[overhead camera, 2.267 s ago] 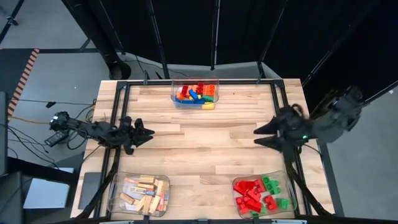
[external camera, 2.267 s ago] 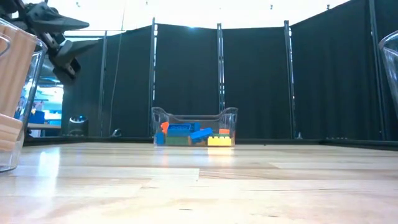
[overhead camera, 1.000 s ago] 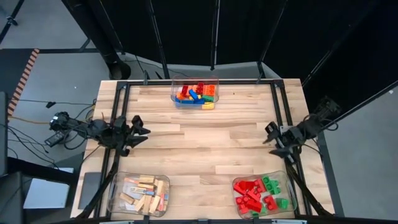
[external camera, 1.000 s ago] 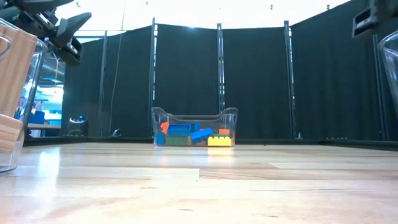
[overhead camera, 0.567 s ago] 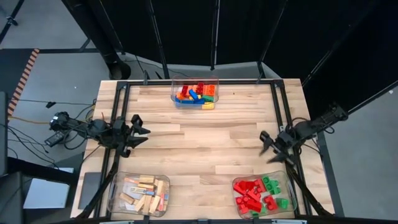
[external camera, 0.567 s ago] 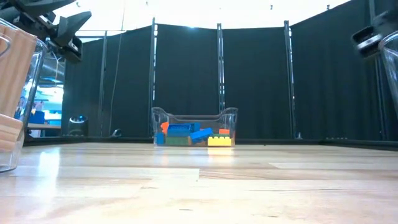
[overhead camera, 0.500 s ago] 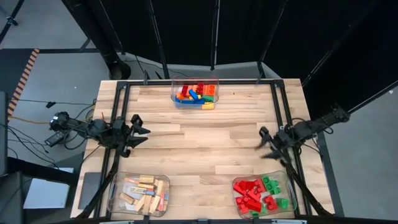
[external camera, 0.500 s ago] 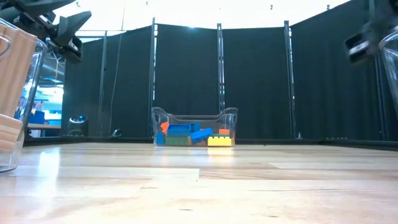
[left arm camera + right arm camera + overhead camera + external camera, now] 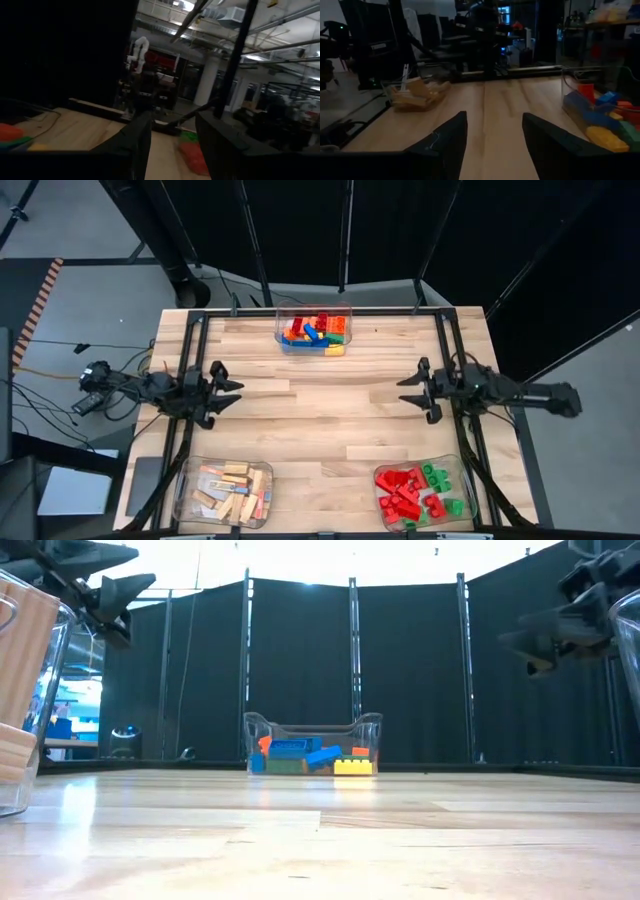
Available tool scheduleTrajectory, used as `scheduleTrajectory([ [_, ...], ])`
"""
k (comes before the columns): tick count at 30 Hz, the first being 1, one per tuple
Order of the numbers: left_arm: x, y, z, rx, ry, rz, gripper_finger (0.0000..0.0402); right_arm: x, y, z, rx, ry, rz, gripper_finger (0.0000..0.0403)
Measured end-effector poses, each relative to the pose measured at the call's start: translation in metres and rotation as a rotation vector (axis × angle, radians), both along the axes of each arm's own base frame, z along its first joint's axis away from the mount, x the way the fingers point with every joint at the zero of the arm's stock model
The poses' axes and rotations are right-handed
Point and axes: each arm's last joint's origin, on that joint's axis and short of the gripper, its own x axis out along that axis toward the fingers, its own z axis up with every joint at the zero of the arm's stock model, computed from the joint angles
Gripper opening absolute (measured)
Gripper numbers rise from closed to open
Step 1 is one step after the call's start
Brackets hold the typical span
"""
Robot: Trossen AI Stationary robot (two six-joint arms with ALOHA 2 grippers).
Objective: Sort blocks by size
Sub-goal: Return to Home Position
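Observation:
The blocks lie in three clear bins. Mixed coloured bricks fill the far middle bin (image 9: 314, 328) (image 9: 313, 752) (image 9: 600, 117). Pale wooden bars fill the near left bin (image 9: 225, 492) (image 9: 417, 92). Red and green bricks fill the near right bin (image 9: 424, 495) (image 9: 192, 155). My left gripper (image 9: 232, 393) (image 9: 120, 585) (image 9: 172, 145) hovers open over the table's left side, pointing right, with nothing between its fingers. My right gripper (image 9: 410, 390) (image 9: 520, 640) (image 9: 495, 140) hovers open over the right side, pointing left, also with nothing between its fingers.
Bare wooden tabletop (image 9: 325, 415) lies between the two grippers and the three bins. Black frame rails (image 9: 450, 350) run along the table's left, right and far sides. Black curtains (image 9: 400, 670) hang behind the far edge.
My right arm has swung round, so its gripper now points level toward the table's left, no longer slanting toward the near edge. It has moved a little toward the left and far edges. My left gripper has rolled slightly in place. Both stay open.

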Motion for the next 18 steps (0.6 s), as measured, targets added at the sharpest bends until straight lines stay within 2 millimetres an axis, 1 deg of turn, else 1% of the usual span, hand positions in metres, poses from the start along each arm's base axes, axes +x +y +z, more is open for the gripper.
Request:
scheduleTrajectory([
  [5,0.001,0.005,-0.002,0.004,0.023,0.055,0.0163,-0.002,-0.013,0.002,-0.036,-0.024,0.004,0.0201],
  [9,0.003,0.007,-0.008,-0.006,0.079,0.012,0.0163,-0.004,-0.021,0.003,-0.055,-0.027,-0.038,0.0204],
  [12,0.004,0.007,-0.011,-0.015,0.108,-0.003,0.0163,-0.005,-0.023,0.003,-0.049,-0.031,-0.047,0.0205],
  [15,0.004,0.008,-0.011,0.018,0.112,-0.013,0.0163,-0.005,-0.024,0.004,-0.04,-0.04,-0.047,0.0204],
  [18,0.005,0.008,-0.019,0.052,0.187,-0.018,0.0163,-0.005,-0.024,0.003,-0.034,-0.03,-0.045,0.0204],
])
